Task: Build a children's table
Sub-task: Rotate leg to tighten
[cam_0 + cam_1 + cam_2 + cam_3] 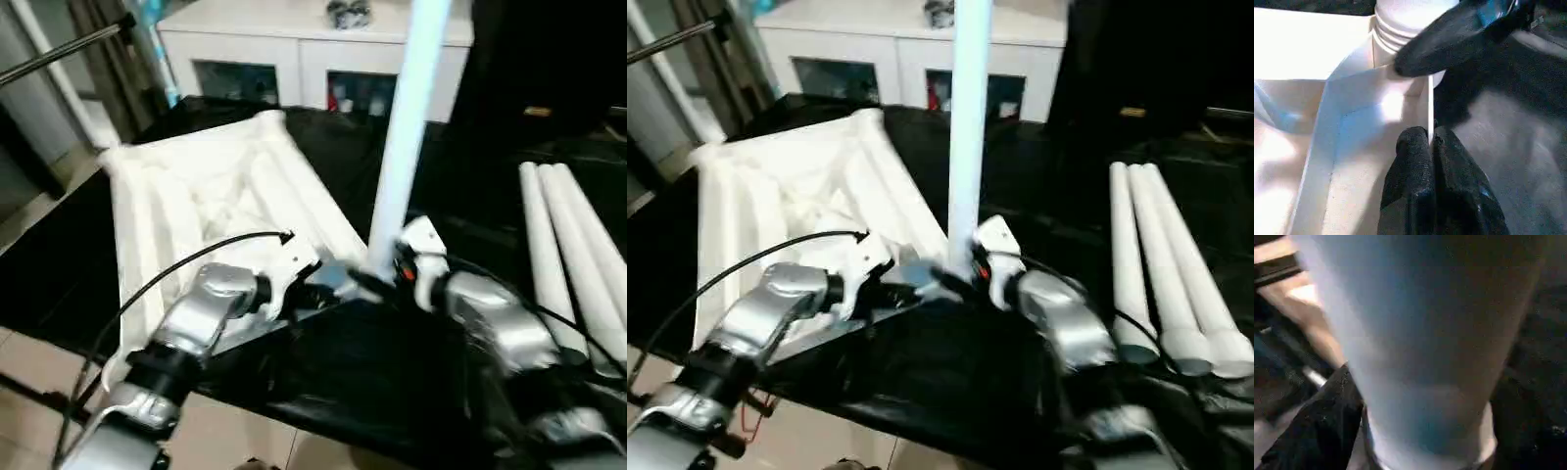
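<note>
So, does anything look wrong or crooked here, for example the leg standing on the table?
Nothing looks damaged. The standing leg leans a little in the left eye view but looks upright in the right eye view, so no real tilt is certain. The tabletop lies underside up, and three spare legs lie neatly together.

A black cloth [333, 382] covers the surface, lying directly beneath and around the grippers. Well beyond the grippers, a white cabinet [294, 44] with glass doors stands against the far side; small coloured items [358, 96] show behind its glass, too blurred to identify. A dark object [348, 13] sits on the cabinet top, identity unclear. Far beyond the left gripper, a thin metal rod [59, 54] runs at a slant. Pale tiled floor [29, 387] shows beside the left forearm.
</note>
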